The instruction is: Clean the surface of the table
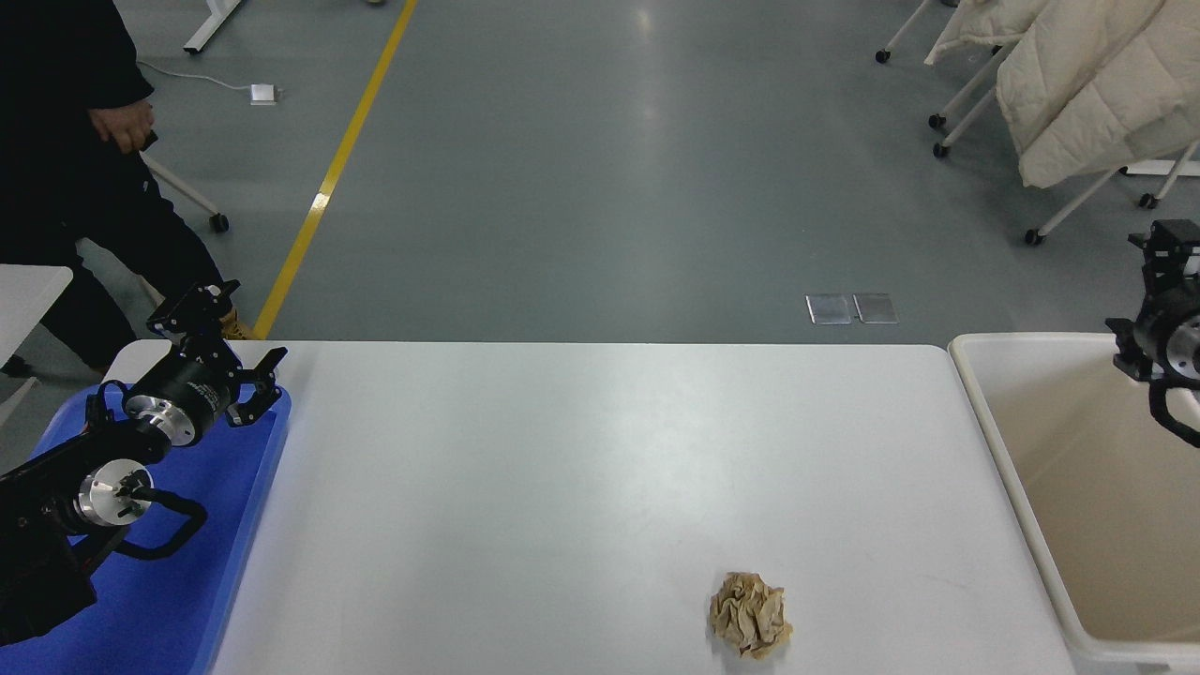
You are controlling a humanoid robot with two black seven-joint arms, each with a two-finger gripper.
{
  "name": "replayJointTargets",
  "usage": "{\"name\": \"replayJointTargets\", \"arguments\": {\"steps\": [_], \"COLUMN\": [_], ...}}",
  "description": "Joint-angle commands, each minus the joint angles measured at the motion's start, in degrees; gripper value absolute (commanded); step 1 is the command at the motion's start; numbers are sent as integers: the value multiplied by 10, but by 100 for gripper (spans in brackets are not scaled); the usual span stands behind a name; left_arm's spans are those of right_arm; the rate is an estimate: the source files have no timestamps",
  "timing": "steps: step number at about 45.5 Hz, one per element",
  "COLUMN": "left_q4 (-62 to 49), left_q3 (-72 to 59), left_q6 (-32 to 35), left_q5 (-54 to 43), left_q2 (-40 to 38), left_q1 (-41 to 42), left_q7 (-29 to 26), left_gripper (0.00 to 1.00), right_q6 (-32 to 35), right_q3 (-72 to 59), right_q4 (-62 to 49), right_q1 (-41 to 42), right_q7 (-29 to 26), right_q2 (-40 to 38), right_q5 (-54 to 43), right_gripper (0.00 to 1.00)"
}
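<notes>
The white table surface (581, 469) fills the lower part of the head view. A crumpled tan paper ball (749, 614) lies on it near the front edge, right of the middle. My left gripper (228, 343) is parked open and empty over the far end of a blue tray, at the lower left. My right gripper (1165, 246) is at the right edge, raised above the far end of a cream bin, far from the paper ball. It is partly cut off by the picture's edge.
A blue tray (169, 600) sits on the table's left end. A cream plastic bin (1017, 487) stands off the table's right end. A person in dark clothes (75, 178) stands at the far left. Racks with cream quilted jackets (1078, 84) stand at the back right.
</notes>
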Motion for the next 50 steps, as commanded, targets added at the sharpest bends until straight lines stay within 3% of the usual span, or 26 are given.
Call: {"name": "replayJointTargets", "arguments": {"steps": [1,13,29,42,50], "left_q4": [1,1,0,0,1], "left_q3": [0,0,0,0,0], "left_q6": [0,0,0,0,0], "left_q5": [0,0,0,0,0], "left_q2": [0,0,0,0,0], "left_q1": [1,0,1,0,0], "left_q7": [0,0,0,0,0], "left_gripper": [100,100,100,100,100], "right_q6": [0,3,7,11,20], "right_q3": [88,122,121,99,95], "right_q4": [1,-1,-41,-61,-74], "right_q1": [-43,-73,-88,-88,-88], "right_q7": [24,180,238,275,286], "right_q2": [116,237,351,354,352], "right_q5": [-6,-16,-138,-234,-237], "right_gripper": [100,100,100,100,100]}}
